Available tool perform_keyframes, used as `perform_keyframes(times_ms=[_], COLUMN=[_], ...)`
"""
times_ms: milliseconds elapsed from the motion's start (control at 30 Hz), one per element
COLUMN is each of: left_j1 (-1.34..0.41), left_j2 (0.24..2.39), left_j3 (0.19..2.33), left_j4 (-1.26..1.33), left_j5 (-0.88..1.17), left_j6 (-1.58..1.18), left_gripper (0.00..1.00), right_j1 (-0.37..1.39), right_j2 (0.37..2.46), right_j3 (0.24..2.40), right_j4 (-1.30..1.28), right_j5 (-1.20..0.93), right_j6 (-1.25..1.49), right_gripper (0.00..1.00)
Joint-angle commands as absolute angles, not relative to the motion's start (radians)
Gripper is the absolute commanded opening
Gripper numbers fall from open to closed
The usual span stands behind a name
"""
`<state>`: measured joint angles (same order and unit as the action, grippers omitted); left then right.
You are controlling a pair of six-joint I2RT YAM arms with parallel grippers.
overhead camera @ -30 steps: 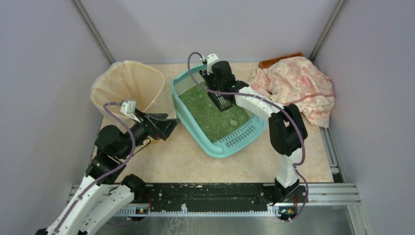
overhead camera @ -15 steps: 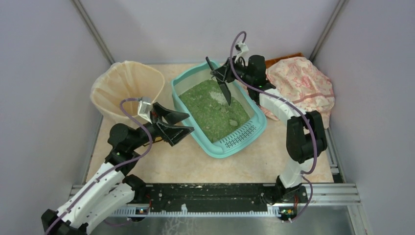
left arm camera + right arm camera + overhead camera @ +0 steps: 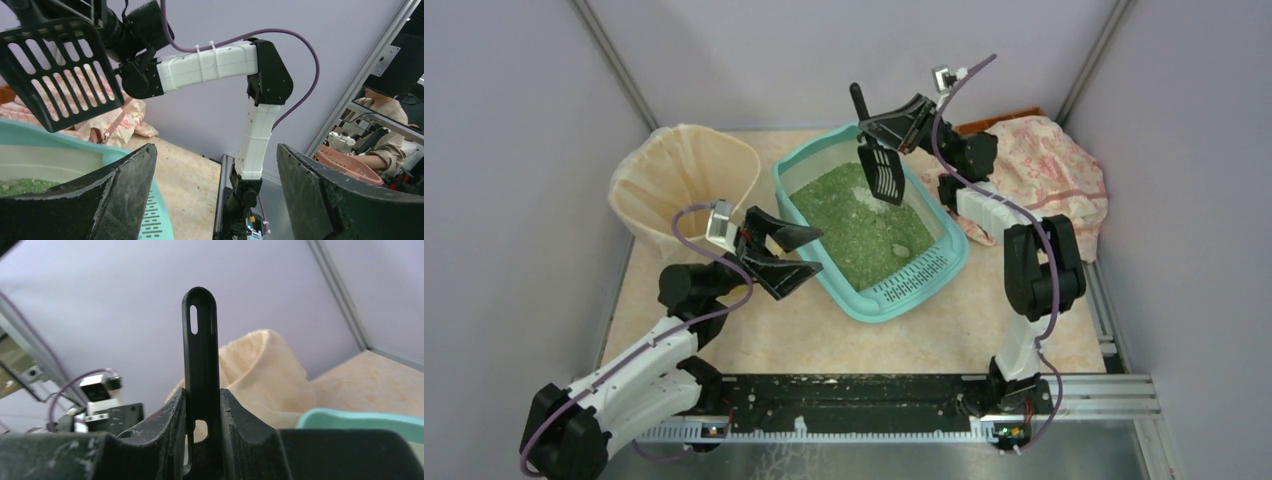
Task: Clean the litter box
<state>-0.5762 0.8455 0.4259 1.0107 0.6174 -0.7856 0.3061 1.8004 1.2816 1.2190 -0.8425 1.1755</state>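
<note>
In the middle of the top view, the teal litter box (image 3: 916,277) sits skewed on the table (image 3: 824,335), its slotted grate toward the lower right and green granules (image 3: 849,225) filling the rest. One pale clump (image 3: 901,250) lies near the grate.

The right gripper (image 3: 890,127) is at upper centre, its fingers clenched on the handle of a black slotted scoop (image 3: 881,172). In the left wrist view the blade (image 3: 65,82) hangs in the air above the box's rim.

The left gripper (image 3: 809,250), centre left, has its fingers spread wide and empty, just beside the box's left rim.

A beige bag-lined bin (image 3: 679,131) stands close to the box's upper left edge, and a floral cloth (image 3: 1049,170) is bunched at its upper right. Bare tabletop lies along the box's lower edge, down to the arms' rail.
</note>
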Motion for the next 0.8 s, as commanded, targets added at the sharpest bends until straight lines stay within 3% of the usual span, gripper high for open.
perform_keyframes(times_ms=[0, 400, 767], left_j1=[-0.579, -0.589, -0.600], left_j2=[0.890, 1.169, 1.335], left_j3=[0.449, 0.471, 0.561], left_j4=[1.171, 1.604, 1.701], left_j5=[0.615, 0.522, 0.474], left_j6=[-0.776, -0.946, -0.989], left_gripper=[0.95, 0.96, 0.96], right_j1=[0.302, 0.357, 0.417], right_j2=[1.785, 1.680, 1.657], right_j3=[1.304, 1.388, 1.454], right_j4=[1.642, 1.722, 1.722], right_j5=[-0.852, -0.833, -0.818], right_j6=[1.485, 1.564, 1.604], right_gripper=[0.00, 0.00, 0.00])
